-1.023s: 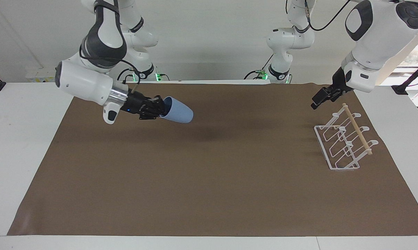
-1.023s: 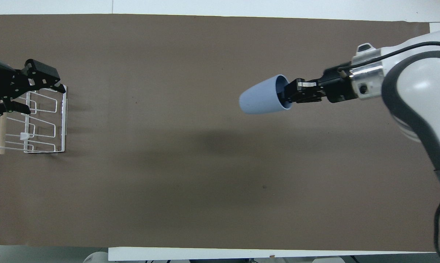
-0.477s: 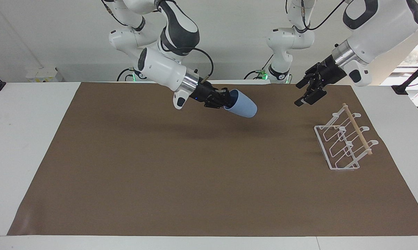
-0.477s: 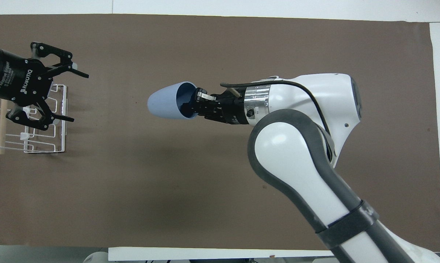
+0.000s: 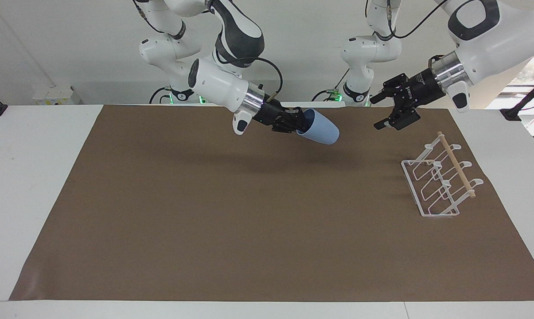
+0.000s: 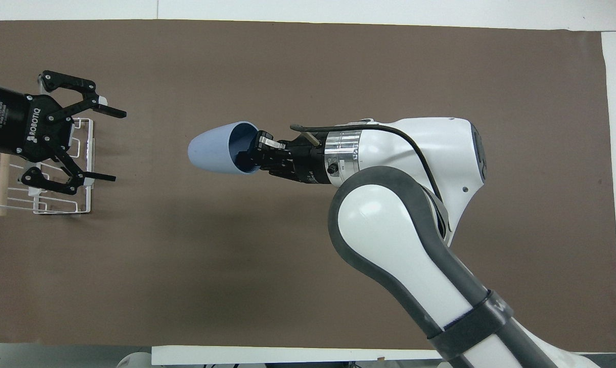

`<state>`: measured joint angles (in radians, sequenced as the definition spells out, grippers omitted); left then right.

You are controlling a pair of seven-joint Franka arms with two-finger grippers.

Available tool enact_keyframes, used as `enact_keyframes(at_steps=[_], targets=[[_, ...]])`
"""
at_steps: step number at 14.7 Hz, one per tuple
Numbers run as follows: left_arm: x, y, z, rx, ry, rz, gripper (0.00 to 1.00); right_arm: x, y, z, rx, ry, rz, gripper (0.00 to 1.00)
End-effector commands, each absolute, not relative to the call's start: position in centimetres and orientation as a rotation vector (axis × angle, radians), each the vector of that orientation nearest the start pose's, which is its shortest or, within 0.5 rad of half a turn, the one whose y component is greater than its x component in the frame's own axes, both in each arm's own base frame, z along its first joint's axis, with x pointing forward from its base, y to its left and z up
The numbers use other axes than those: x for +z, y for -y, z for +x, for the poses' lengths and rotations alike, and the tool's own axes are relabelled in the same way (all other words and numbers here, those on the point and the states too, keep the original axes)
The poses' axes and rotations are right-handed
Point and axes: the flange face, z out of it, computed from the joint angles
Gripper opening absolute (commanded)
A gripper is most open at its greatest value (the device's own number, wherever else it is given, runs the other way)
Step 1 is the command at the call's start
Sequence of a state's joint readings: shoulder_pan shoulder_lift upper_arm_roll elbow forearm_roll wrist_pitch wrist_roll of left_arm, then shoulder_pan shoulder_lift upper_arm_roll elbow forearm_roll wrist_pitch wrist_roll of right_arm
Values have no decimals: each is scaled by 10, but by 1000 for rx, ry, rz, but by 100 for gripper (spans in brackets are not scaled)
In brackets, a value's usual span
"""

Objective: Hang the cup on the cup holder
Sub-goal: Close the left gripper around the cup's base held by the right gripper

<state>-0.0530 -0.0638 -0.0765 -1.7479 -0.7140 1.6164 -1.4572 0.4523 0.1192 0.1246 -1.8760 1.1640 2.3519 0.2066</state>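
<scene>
Blue cup in my right grip, carried in the air over the mat

My right gripper (image 5: 303, 125) is pinched on the rim of the cup (image 5: 321, 130), one finger inside its mouth. The cup is smooth light-blue plastic, handleless, tapering toward its closed base, and lies almost level with that base pointing toward the left arm's end of the table. Its hollow holds nothing but my finger. It hangs above the brown mat (image 5: 231, 230), a flat matte sheet whose straight edges leave strips of white table (image 5: 32, 186) showing around it.

My left gripper (image 5: 384, 110) is spread wide and holds nothing, up in the air over the mat just beside the cup holder (image 5: 439, 181). A gap of open air separates it from the cup's base.

The cup holder is thin white wire with a rectangular base, looped prongs and a pale wooden dowel (image 5: 456, 164) across the top. It stands near the mat's edge at the left arm's end, with nothing on its prongs. Most of the mat lies bare
</scene>
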Motion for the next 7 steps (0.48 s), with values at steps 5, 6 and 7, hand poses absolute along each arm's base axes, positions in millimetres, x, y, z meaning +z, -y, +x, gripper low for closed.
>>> enact_keyframes(at_steps=[5,6,7], targets=[[566,206,507,912,2307,-2644,100,493,-349,519,105,-407,-2083,0],[556,208,510,923,2304,-2625,100,493,-348,519,105,-407,-2083,0],[551,213,511,917,2306,-2627,100,493,-348,519,105,-407,-2083,0]])
